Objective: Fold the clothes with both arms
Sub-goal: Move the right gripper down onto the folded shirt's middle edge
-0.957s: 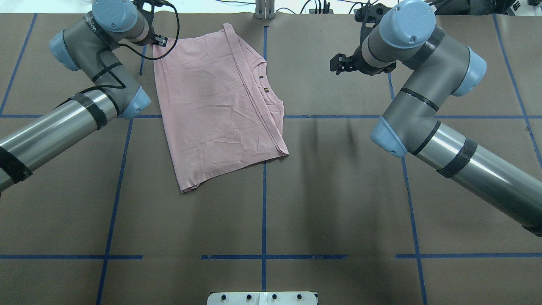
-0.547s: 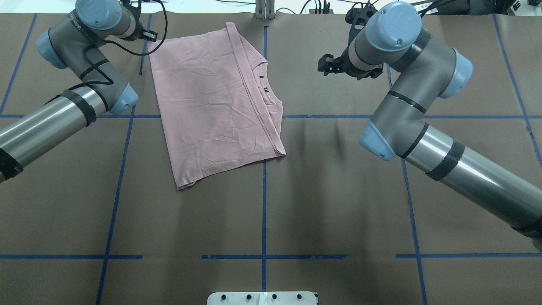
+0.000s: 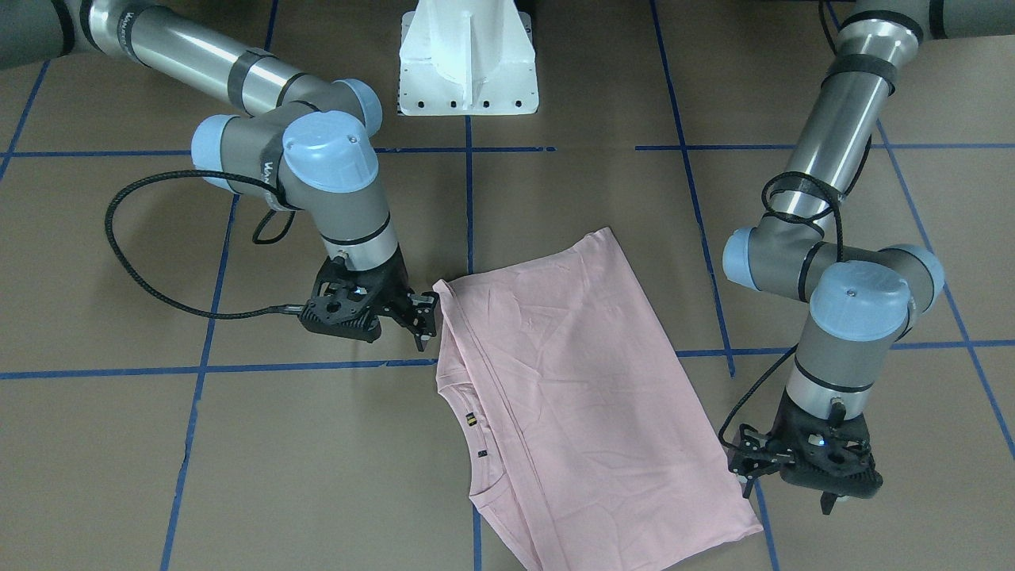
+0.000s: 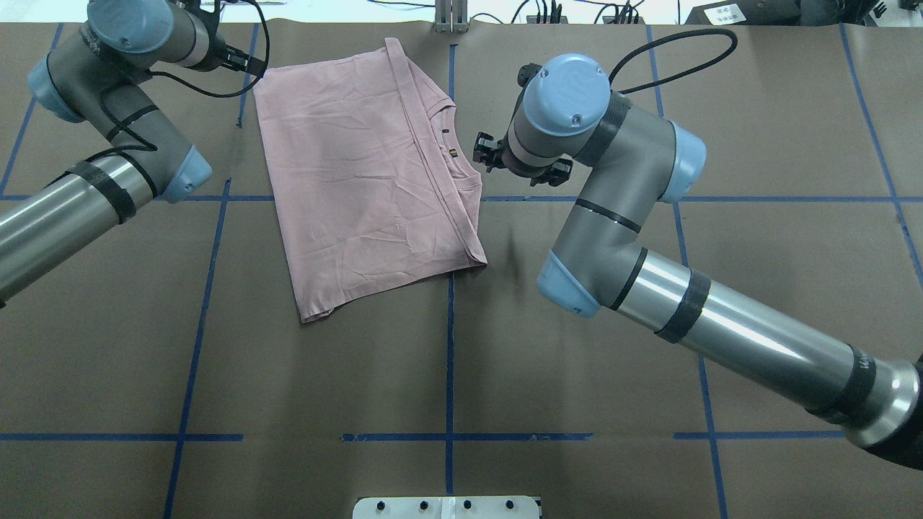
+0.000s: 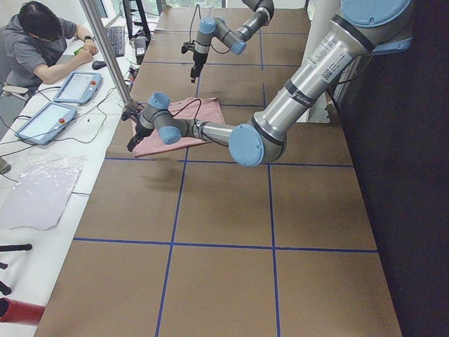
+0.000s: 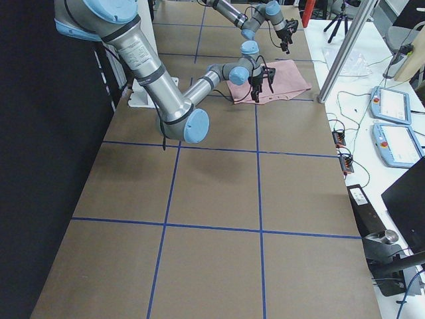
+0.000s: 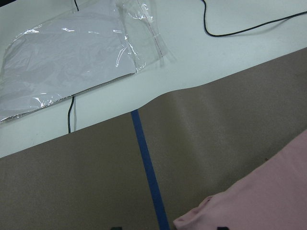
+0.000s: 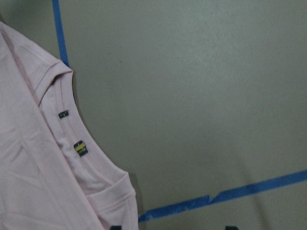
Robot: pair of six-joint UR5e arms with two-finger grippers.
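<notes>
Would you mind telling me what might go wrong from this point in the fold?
The open right gripper is beside the collar, where T-shirt layers overlap; it might pinch only one and spoil the fold. The open left gripper is off the far corner, and its loose black cable could drag on the cloth.

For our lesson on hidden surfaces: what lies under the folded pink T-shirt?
The pink T-shirt lies on the brown table cover; a blue tape line runs under it. A lower layer shows at the collar; its underside is covered.
</notes>
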